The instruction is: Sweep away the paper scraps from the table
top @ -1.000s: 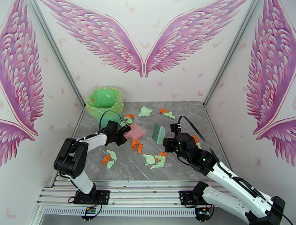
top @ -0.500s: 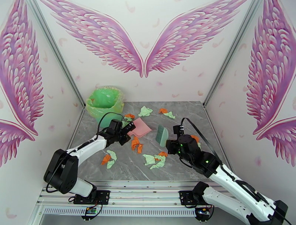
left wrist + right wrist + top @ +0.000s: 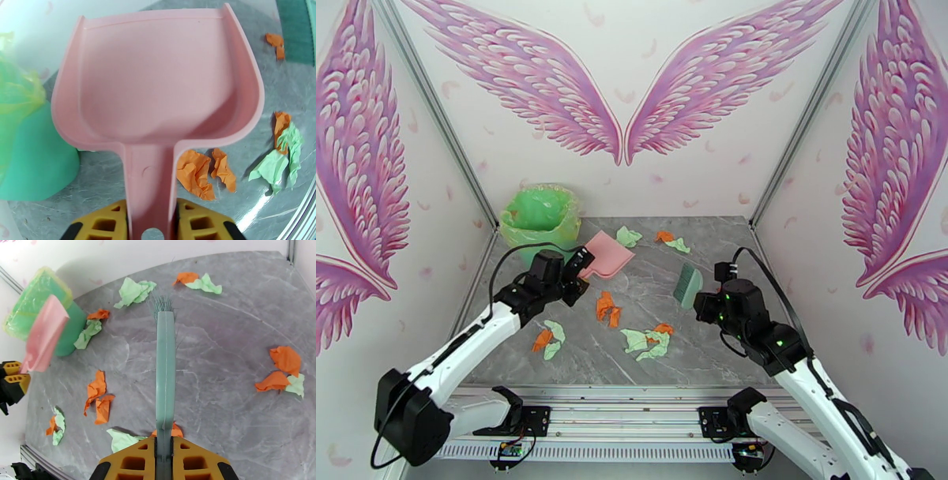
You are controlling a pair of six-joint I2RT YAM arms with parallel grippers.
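Note:
My left gripper (image 3: 573,273) is shut on the handle of a pink dustpan (image 3: 605,254), which hangs empty (image 3: 158,87) just right of the bin. My right gripper (image 3: 705,303) is shut on the handle of a green brush (image 3: 686,286), with the bristles (image 3: 161,303) pointing toward the back of the table (image 3: 711,245). Paper scraps lie scattered about: an orange pair (image 3: 607,308) in the middle, a green and orange clump (image 3: 648,340) near the front, another (image 3: 547,338) at front left, and bits (image 3: 629,236) along the back. More scraps (image 3: 285,370) lie to the right of the brush.
A bin with a green liner (image 3: 539,216) stands at the back left corner, close behind the dustpan. Walls and a metal frame close in the table on three sides. Bare marble (image 3: 221,330) lies between brush and right-hand scraps.
The left arm has stretched out and carried the dustpan up and back toward the bin. The right arm has drawn the brush to the right, away from the middle scraps.

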